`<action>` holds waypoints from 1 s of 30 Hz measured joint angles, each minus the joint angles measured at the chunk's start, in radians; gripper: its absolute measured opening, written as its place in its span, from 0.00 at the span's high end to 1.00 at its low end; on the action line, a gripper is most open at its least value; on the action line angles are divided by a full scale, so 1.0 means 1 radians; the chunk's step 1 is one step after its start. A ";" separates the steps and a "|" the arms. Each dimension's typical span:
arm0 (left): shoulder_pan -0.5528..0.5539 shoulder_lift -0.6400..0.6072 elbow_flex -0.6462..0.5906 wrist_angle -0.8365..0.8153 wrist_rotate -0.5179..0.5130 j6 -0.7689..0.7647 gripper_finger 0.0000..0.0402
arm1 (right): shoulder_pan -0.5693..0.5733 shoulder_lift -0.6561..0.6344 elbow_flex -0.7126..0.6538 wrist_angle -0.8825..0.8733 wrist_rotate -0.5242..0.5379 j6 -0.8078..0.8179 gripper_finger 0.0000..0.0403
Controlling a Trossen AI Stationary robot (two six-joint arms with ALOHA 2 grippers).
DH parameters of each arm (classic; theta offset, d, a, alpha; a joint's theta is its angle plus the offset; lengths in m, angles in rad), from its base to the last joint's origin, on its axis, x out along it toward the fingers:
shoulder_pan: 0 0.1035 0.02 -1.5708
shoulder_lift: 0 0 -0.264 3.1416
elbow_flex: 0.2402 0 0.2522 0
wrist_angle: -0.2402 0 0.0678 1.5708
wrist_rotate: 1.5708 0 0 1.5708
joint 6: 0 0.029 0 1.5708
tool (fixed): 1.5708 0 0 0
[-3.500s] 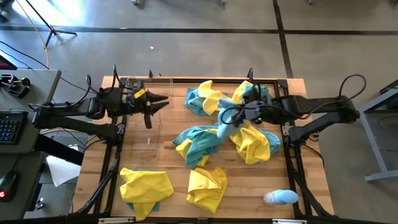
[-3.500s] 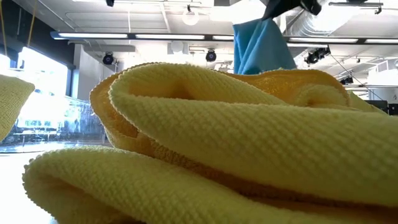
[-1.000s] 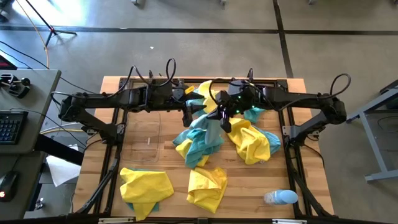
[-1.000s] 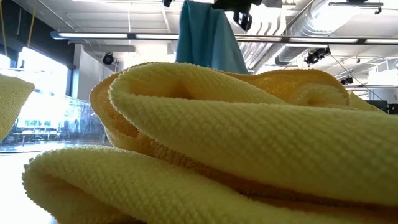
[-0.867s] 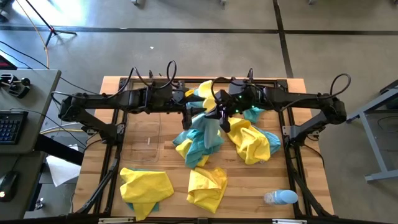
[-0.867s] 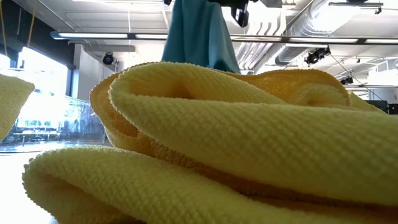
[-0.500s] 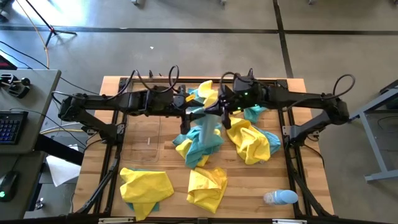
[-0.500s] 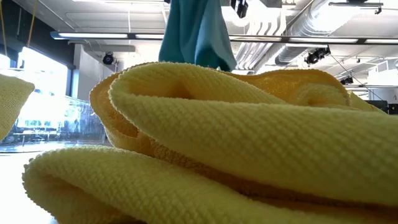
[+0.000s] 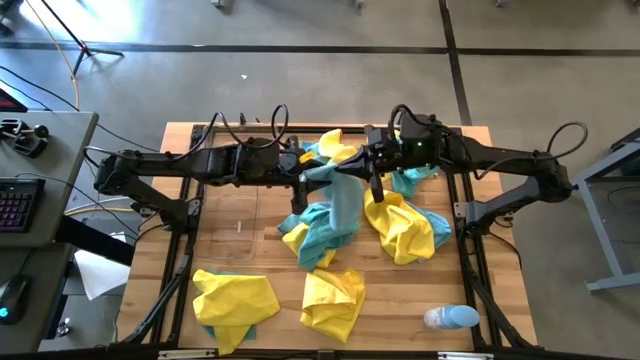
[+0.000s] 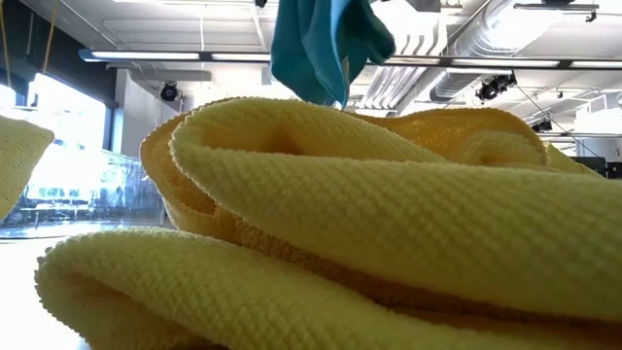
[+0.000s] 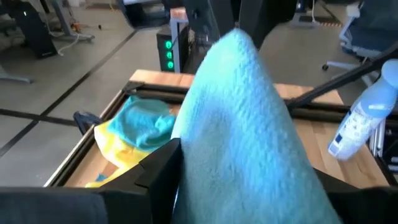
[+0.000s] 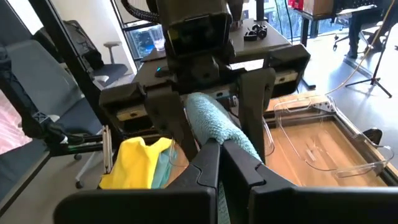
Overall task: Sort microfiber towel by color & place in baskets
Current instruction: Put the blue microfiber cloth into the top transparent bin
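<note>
While only the right tool clamps teal towel [image 9: 343, 205] midair, clear basket [image 12: 323, 140] holds nothing.

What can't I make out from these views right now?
- Low view: the table behind the yellow towels that fill the picture; only the hanging teal towel shows.
- Left wrist view: the left hand is covered by that teal towel.
- High view: the clear baskets are faint; their contents cannot be told.
</note>
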 joint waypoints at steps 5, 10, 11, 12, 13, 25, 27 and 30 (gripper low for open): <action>0.000 0.042 0.000 0.078 0.012 0.000 0.60 | 0.000 0.001 0.000 -0.003 0.002 0.000 1.00; 0.001 0.067 0.000 0.059 0.008 -0.019 0.82 | -0.001 0.001 0.000 -0.046 0.027 0.005 1.00; 0.003 0.066 0.000 0.060 0.008 -0.022 0.88 | -0.001 0.001 0.000 -0.059 0.048 0.012 1.00; 0.007 0.060 0.000 0.057 0.008 -0.021 0.94 | -0.001 0.001 0.000 -0.078 0.067 0.020 0.99; 0.011 0.052 0.000 0.044 0.007 -0.018 0.96 | -0.001 0.001 0.000 -0.099 0.086 0.025 0.98; 0.131 -0.165 0.039 -0.355 -0.327 -0.044 0.99 | -0.003 0.002 0.000 -0.340 0.327 0.186 0.71; 0.184 -0.212 0.042 -0.387 -0.360 -0.060 0.99 | -0.003 0.002 -0.003 -0.355 0.371 0.208 0.68; 0.278 -0.259 0.042 -0.446 -0.392 -0.084 1.00 | -0.003 0.002 -0.015 -0.363 0.404 0.237 0.64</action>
